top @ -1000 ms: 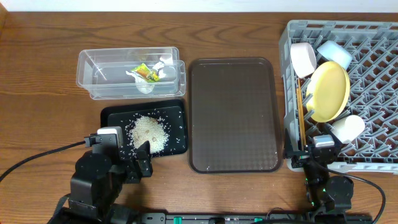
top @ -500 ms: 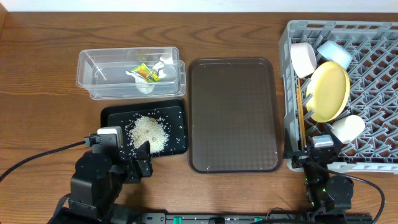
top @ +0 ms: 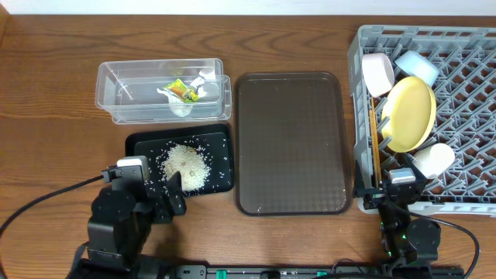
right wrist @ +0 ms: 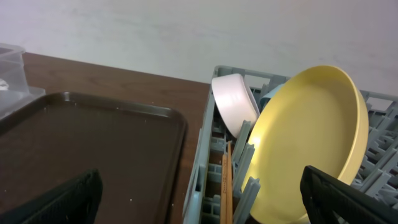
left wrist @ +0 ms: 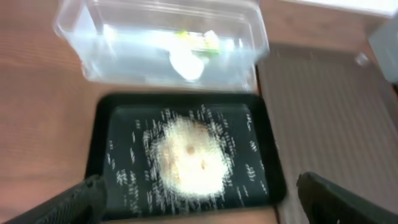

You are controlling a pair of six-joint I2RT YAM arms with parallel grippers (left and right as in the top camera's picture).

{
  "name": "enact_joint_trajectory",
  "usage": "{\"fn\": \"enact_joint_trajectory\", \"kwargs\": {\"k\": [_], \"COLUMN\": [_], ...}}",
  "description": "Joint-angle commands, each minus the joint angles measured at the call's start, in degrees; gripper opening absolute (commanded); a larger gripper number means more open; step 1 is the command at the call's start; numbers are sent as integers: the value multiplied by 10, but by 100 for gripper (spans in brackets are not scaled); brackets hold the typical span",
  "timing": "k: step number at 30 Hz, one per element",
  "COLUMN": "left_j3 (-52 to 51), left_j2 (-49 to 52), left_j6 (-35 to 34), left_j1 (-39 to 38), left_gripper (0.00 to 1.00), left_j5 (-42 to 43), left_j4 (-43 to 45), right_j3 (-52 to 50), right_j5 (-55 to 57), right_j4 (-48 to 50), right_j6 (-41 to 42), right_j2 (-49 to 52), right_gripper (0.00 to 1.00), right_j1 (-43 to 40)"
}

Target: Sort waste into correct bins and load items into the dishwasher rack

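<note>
The heap of white rice lies in the black tray. The green-and-orange wrapper lies in the clear tub. In the grey rack stand the yellow plate, pink bowl, blue bowl, white cup and chopsticks. My left gripper is open and empty at the black tray's near edge; its wrist view is blurred and shows the rice just ahead of the left gripper. My right gripper is open and empty at the rack's near left corner, with the chopsticks ahead.
The large brown tray lies between the bins and the rack. A white crumpled piece sits in the clear tub beside the wrapper. Loose rice grains are scattered over the black tray's floor.
My left arm has shifted slightly left and forward. The right arm has not moved.
</note>
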Motion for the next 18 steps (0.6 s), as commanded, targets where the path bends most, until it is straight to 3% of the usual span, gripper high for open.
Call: {"fn": "enact_joint_trajectory", "kwargs": {"k": [1,14,18], "left_j3": [-85,-390,-402], "left_j2": [-48,-234,-237], "left_j6": [57,60,64], "left_j1": [33,79,80], "left_gripper": [100,100,100], "left_j5": [38,48,48], "left_j4": [67,449,429], "right_j3": [0,0,0], "right_j5": [0,0,0], "right_j4": [-3,-3,-3], "right_j6": [-4,-4,-4], "right_j2": [0,0,0], "right_gripper": [99,99,99], "right_j1": [1,1,1]}}
